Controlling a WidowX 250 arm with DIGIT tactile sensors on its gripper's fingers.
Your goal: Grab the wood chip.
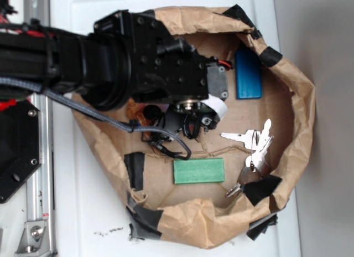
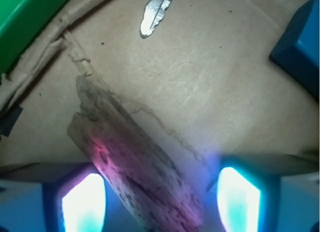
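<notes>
In the wrist view the wood chip (image 2: 135, 157) is a rough, elongated brown piece with a grainy surface. It lies diagonally on the brown paper and its lower end runs down between my fingers. My gripper (image 2: 160, 192) is open. The left finger (image 2: 82, 202) and right finger (image 2: 239, 197) straddle the chip, with a gap on each side. In the exterior view the gripper (image 1: 191, 124) is lowered into the middle of the paper-lined nest, and the arm hides the chip.
A blue block (image 1: 248, 74) lies at the back right and also shows in the wrist view (image 2: 300, 42). A green block (image 1: 199, 171) lies in front. A bunch of keys (image 1: 254, 149) lies right. An orange-tan shell (image 1: 135, 109) sits under the arm. The crumpled paper rim (image 1: 298, 102) rings everything.
</notes>
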